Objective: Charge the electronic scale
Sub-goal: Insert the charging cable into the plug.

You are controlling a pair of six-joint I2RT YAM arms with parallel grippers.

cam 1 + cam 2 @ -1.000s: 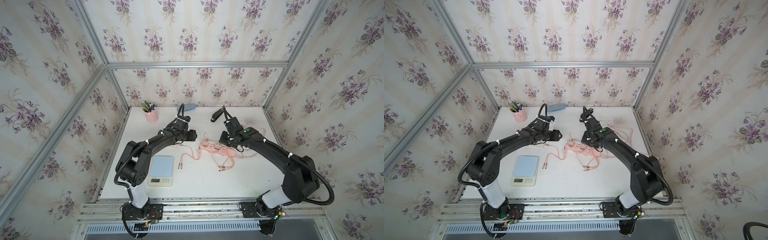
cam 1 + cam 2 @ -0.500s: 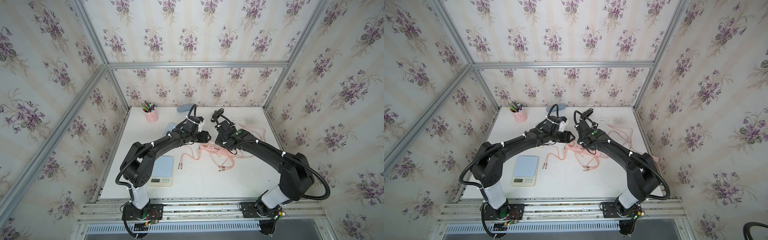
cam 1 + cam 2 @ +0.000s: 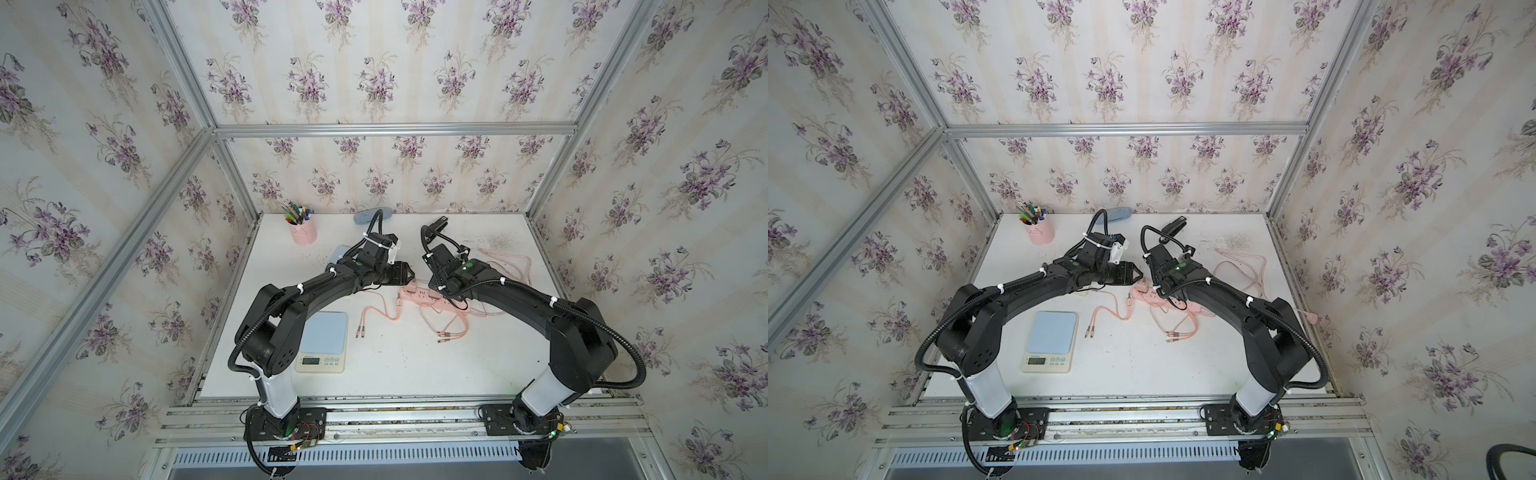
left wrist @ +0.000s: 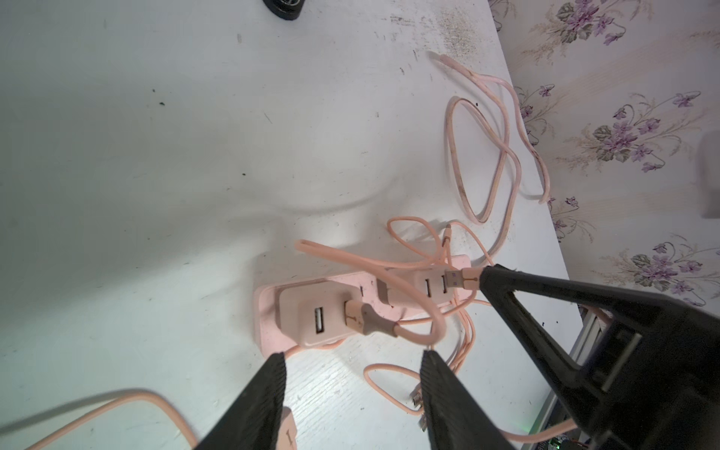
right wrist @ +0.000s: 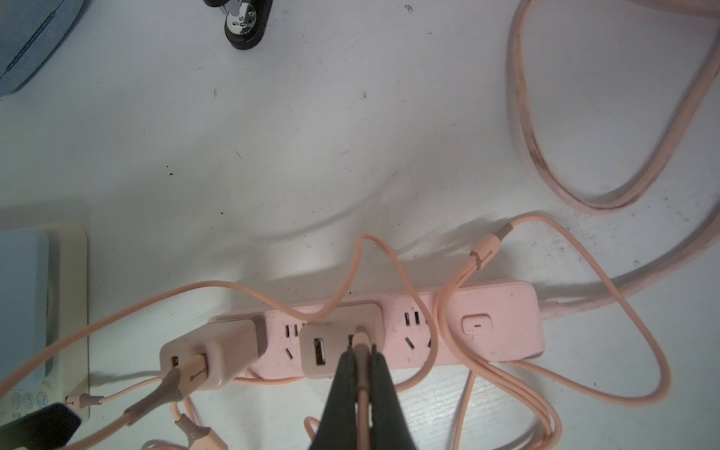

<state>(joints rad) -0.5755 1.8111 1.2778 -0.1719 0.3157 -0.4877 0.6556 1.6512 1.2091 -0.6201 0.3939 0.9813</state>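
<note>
Bright, even, diffuse light from above.
Soft grey shadows across the white desk (image 4: 156,156); wide-angle stretch at the edges of both top views; wrist views slightly soft, left hand (image 4: 352,354) blurred up close.

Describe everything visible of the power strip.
The power strip is a long pink plastic bar lying flat on the table, switch at the end where its thick cord leaves. Two pink USB adapters are plugged in; thin cables drape across it. The right gripper holds a USB plug at the middle adapter.
</note>
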